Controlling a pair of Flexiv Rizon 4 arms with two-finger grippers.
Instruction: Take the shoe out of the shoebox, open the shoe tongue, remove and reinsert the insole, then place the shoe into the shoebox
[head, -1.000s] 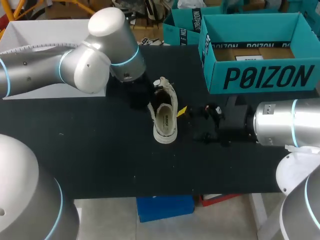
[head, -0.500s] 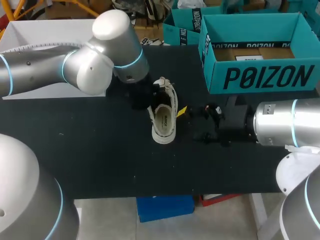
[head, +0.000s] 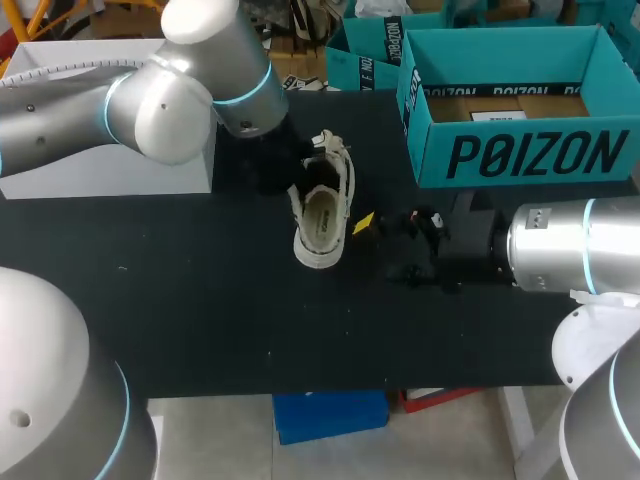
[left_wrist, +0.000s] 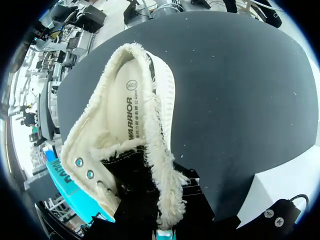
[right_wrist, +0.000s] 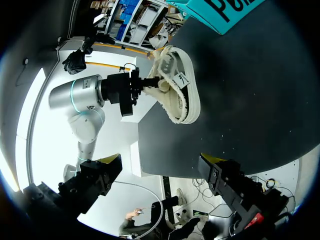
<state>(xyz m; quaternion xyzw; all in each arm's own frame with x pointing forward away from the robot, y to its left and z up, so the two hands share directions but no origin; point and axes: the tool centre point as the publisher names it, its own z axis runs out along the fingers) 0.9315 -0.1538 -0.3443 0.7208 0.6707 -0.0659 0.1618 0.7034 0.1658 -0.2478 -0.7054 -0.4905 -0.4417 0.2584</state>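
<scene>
Above the black worktop (head: 200, 300), the left claw (right_wrist: 147, 84) gripped the canvas sneaker (head: 322, 215) by its frayed collar; the right claw (right_wrist: 162, 160) gaped wide nearby. Lifting the shoe by its collar seemed wise.

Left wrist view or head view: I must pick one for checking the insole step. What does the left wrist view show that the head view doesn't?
Only the left wrist view: the frayed collar edge and metal eyelets of the shoe, close up. Only the head view: the open right gripper beside the shoe. Both: the shoe with its insole inside, gripped by the left gripper, and the black table.
</scene>
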